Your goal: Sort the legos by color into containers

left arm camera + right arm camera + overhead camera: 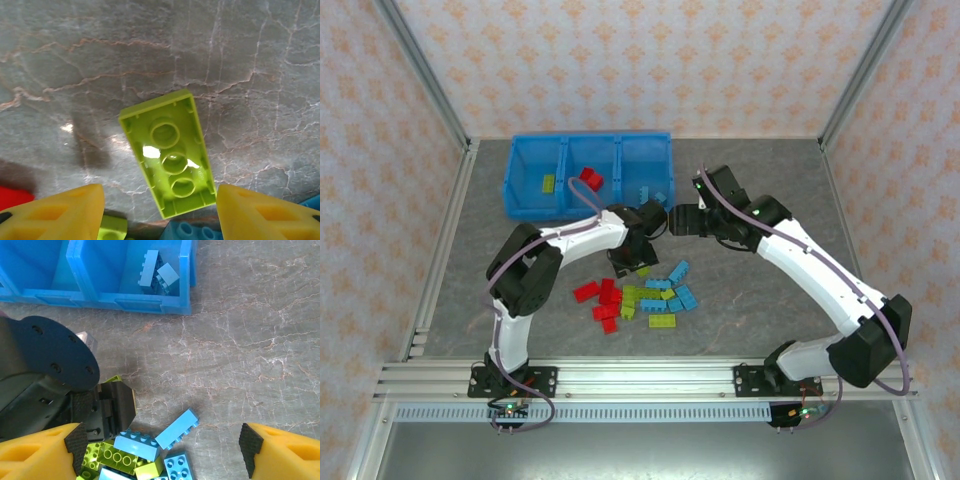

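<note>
Step in hand: pickup of one lime green brick point(167, 152). The brick lies underside-up on the counter point(240, 60) at the far edge of the loose pile point(640, 297). The left pincer point(160, 207) stands open astride its near end. The right pincer point(162, 440) hangs open and empty near the blue bin tray point(135, 302). Next move, by my judgement: close across the brick's narrow width, allowing for its slight skew. Then lift and carry it to the left compartment, where a lime brick point(548, 183) already lies.
</note>
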Robot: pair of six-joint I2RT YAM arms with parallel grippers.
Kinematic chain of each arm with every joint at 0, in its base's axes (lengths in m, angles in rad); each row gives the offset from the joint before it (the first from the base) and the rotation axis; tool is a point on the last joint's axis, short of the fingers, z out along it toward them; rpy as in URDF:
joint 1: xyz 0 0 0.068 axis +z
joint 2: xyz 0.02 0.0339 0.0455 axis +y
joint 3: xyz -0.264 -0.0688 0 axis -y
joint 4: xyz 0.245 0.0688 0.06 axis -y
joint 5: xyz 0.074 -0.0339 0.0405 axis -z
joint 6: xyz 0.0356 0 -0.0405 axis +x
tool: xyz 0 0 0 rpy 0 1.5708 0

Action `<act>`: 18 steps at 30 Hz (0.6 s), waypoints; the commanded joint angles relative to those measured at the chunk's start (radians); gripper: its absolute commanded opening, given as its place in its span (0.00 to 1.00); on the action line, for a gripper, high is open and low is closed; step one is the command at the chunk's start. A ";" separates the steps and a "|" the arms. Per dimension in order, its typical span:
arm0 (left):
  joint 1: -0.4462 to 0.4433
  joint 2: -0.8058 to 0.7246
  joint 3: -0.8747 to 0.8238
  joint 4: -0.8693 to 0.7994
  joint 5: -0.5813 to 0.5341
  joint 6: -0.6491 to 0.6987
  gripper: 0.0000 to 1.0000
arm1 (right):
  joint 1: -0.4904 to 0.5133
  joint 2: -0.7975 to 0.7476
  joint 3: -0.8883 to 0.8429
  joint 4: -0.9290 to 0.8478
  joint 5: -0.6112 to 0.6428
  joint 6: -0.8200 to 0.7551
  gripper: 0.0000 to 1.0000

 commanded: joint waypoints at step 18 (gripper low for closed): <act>0.037 0.068 0.023 -0.033 0.015 0.071 0.33 | 0.002 -0.050 -0.011 -0.018 0.041 0.003 0.82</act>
